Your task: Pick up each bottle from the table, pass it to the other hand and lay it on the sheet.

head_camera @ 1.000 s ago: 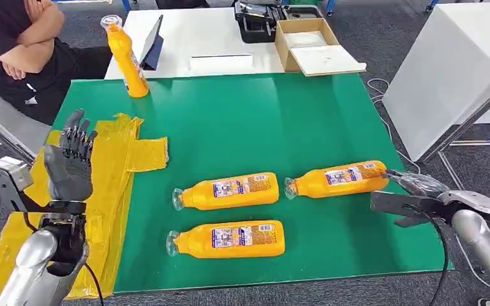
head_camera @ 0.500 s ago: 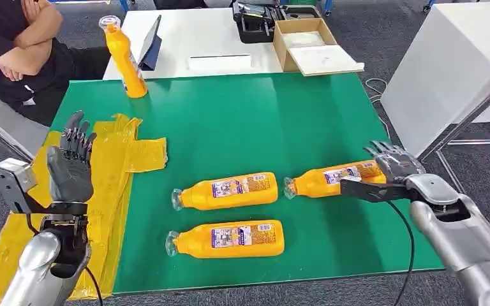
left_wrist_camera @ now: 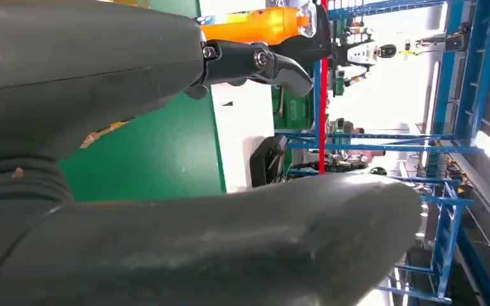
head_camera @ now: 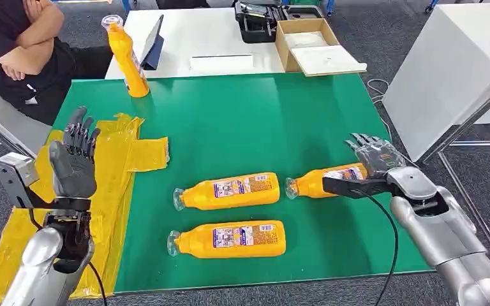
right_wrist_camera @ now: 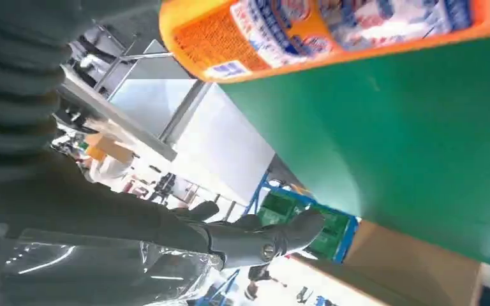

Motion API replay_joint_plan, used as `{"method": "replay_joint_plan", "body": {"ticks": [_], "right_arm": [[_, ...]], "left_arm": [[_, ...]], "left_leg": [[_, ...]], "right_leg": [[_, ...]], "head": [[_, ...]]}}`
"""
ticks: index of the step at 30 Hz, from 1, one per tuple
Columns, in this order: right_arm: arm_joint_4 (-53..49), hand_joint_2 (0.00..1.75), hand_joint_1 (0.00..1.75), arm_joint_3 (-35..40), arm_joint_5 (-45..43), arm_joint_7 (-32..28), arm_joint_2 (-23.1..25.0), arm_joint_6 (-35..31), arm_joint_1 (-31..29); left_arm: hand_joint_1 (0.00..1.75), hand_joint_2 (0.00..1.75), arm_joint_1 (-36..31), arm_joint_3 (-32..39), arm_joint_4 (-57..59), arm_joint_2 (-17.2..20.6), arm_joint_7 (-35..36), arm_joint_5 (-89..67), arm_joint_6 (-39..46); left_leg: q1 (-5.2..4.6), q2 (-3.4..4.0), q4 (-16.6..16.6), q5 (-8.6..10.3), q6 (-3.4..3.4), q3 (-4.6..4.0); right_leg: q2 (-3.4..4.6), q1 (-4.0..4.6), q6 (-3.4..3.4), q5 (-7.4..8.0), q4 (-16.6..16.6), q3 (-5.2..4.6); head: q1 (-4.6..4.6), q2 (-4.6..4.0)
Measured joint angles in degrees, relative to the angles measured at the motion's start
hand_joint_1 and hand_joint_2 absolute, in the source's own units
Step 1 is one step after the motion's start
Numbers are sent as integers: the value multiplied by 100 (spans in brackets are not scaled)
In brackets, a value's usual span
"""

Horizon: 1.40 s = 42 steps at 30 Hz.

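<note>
Three orange bottles lie on the green mat (head_camera: 242, 121): one at the right (head_camera: 322, 181), one in the middle (head_camera: 228, 190), one nearest me (head_camera: 230, 239). A fourth orange bottle (head_camera: 126, 57) stands upright at the mat's far left corner. My right hand (head_camera: 373, 167) is open above the base end of the right bottle, without closing. That bottle's labelled base (right_wrist_camera: 332, 32) is close in the right wrist view. My left hand (head_camera: 73, 162) is raised, open and holding nothing, over the yellow sheet (head_camera: 111, 169).
A person (head_camera: 19, 44) with folded arms sits at the far left. Behind the mat stands a white table (head_camera: 217, 38) with a tablet, a black case and a cardboard box (head_camera: 312, 44). A white cabinet (head_camera: 453, 70) stands at the right.
My right hand has moved left and forward from the mat's right edge to the base end of the right bottle. My left hand has stayed raised.
</note>
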Motion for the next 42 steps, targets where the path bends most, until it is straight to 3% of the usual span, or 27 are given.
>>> {"method": "replay_joint_plan", "body": {"ticks": [1,14,31,42], "right_arm": [[20,175,0,20,2,-4,7,53,5],[269,175,0,267,492,-66,265,450,314],[1784,175,0,452,688,-306,732,269,-415],[2107,175,0,516,570,-199,673,387,-594]], "left_arm": [[0,0,-16,-7,20,-2,0,2,-15],[0,0,-222,-111,304,-7,-66,184,-83],[0,0,-331,-260,559,-9,-173,229,-79],[0,0,-341,-306,559,-39,-170,232,-68]], "left_leg": [[0,0,0,0,0,0],[3,13,-1,0,0,2],[1,8,0,1,0,2],[0,10,1,1,0,4]], "right_leg": [[0,0,0,0,0,0],[5,1,0,0,0,-1],[4,0,0,0,0,0],[4,0,0,1,0,2]], "head": [[2,0],[2,0],[2,0],[0,0]]}}
